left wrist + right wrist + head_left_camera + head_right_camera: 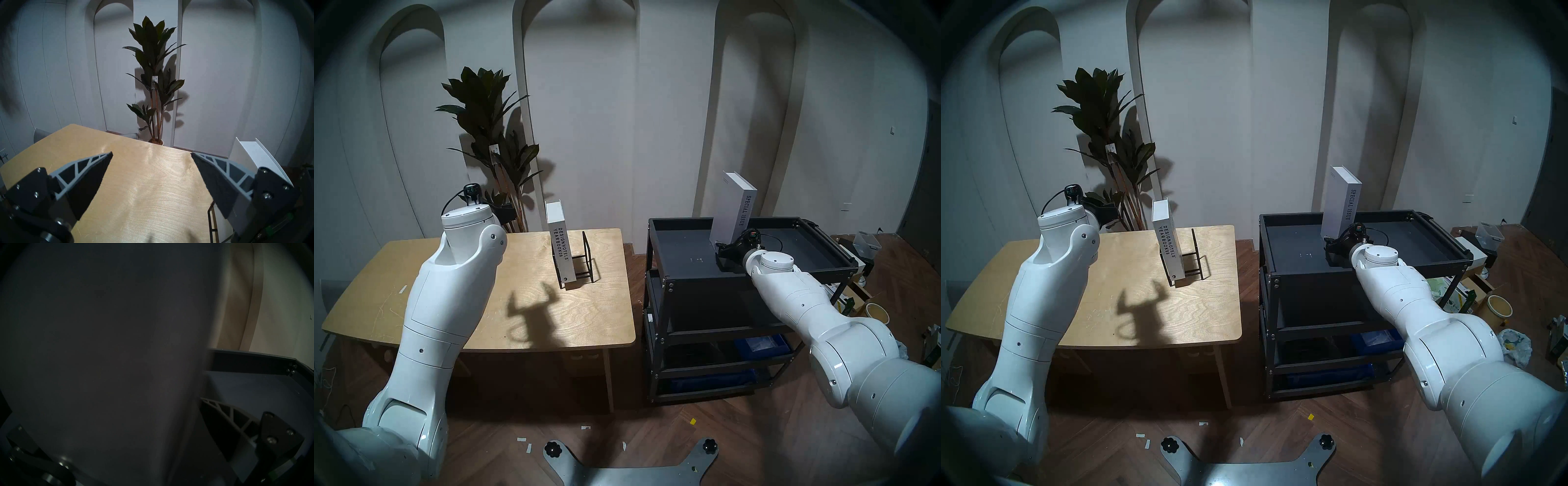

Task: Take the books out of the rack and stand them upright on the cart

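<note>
The shorter white book (563,251), spine "DESIGN HOTELS YEARBOOK 09", stands in the left end of the black wire rack (587,258) on the wooden table. The taller book (729,210), spine "SPECIAL ISSUE", stands on end on the black cart's top tray (687,261). My right gripper (721,247) sits at its base. In the right wrist view the book (102,344) fills the left and the one visible finger (226,426) stands spread, a dark gap away from it. My left gripper (151,153) hangs open above the table, left of the racked book (254,157).
The light wooden table (517,305) stands left of the cart with a narrow gap between them. A tall potted plant (490,112) rises behind the table. Blue bins (762,346) sit on the cart's lower shelves. Boxes and clutter (870,244) cover the floor right of the cart.
</note>
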{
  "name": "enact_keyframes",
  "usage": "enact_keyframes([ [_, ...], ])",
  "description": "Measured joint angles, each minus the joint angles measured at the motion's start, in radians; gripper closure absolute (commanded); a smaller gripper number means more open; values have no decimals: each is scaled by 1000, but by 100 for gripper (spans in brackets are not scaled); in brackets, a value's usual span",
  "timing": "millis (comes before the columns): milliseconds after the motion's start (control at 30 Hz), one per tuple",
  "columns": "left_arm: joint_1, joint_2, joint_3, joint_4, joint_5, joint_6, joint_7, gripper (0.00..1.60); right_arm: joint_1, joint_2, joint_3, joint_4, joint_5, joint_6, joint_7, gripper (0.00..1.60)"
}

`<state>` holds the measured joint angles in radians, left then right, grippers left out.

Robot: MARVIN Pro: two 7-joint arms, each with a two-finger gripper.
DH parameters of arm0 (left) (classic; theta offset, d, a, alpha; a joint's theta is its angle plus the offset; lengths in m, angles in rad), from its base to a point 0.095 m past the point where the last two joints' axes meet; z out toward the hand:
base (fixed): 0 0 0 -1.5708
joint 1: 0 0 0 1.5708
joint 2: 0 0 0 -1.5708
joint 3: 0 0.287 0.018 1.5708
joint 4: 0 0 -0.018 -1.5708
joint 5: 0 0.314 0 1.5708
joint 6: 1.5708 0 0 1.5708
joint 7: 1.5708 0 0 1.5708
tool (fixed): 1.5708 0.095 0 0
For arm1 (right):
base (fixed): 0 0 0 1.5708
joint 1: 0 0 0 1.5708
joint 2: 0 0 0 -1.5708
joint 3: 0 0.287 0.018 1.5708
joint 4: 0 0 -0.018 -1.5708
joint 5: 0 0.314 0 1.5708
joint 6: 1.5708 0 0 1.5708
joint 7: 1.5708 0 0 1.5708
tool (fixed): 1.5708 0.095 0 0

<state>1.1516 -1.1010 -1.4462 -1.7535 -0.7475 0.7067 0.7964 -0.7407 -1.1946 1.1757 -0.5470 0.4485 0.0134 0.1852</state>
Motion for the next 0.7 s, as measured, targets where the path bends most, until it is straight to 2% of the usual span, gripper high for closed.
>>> enact_keyframes([
  [700,4,0,14,9,0,0,-11,0,3,-1,5,2,-3,18,21,0],
])
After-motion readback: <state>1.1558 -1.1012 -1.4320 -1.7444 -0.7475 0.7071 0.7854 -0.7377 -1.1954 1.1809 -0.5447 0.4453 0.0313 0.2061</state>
